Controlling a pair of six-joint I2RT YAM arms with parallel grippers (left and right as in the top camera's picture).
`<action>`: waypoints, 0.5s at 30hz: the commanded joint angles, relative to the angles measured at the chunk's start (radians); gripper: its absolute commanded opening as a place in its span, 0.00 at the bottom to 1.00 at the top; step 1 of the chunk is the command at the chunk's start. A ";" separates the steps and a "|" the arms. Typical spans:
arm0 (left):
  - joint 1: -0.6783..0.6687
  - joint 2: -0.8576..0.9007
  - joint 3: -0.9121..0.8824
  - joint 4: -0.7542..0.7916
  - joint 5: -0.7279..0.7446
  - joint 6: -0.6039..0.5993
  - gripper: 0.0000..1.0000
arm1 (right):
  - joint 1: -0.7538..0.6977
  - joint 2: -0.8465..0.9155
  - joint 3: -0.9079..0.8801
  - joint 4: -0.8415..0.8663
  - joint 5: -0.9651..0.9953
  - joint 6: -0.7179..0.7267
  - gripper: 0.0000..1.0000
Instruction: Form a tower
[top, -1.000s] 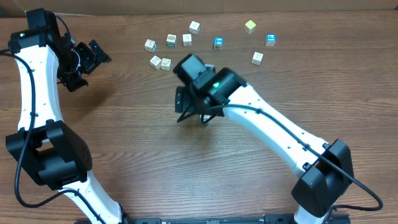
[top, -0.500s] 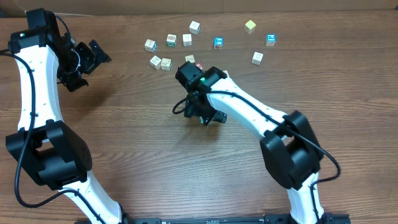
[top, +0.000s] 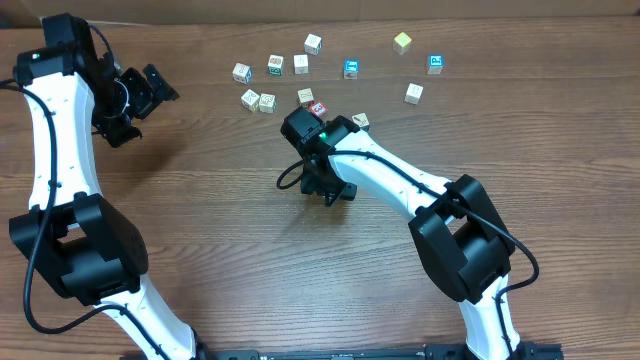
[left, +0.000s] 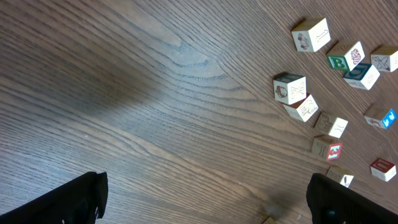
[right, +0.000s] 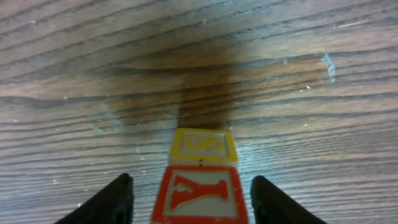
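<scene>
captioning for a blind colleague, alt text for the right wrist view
A wooden cube with a red-framed Y sits between the two dark fingers of the right claw, a yellow-framed S on another of its faces. Brown wood-grain table fills the rest.

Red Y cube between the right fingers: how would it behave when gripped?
Probably stiff and light: the Y cube looks like painted wood. Its flat sides should suit the fingers, without rolling. A nudge might shift it.

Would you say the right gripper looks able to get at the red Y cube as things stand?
Probably yes. In the right wrist view the right gripper is open, its fingers standing either side of the red Y cube with a gap each side and nothing between.
</scene>
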 joint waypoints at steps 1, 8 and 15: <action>-0.006 -0.004 0.014 0.001 0.008 0.018 1.00 | 0.006 0.017 -0.019 0.006 0.038 0.002 0.54; -0.006 -0.004 0.014 0.001 0.008 0.018 1.00 | 0.008 0.017 -0.022 0.024 0.073 -0.017 0.41; -0.006 -0.004 0.014 0.001 0.008 0.018 0.99 | 0.012 0.017 -0.022 0.024 0.069 -0.025 0.32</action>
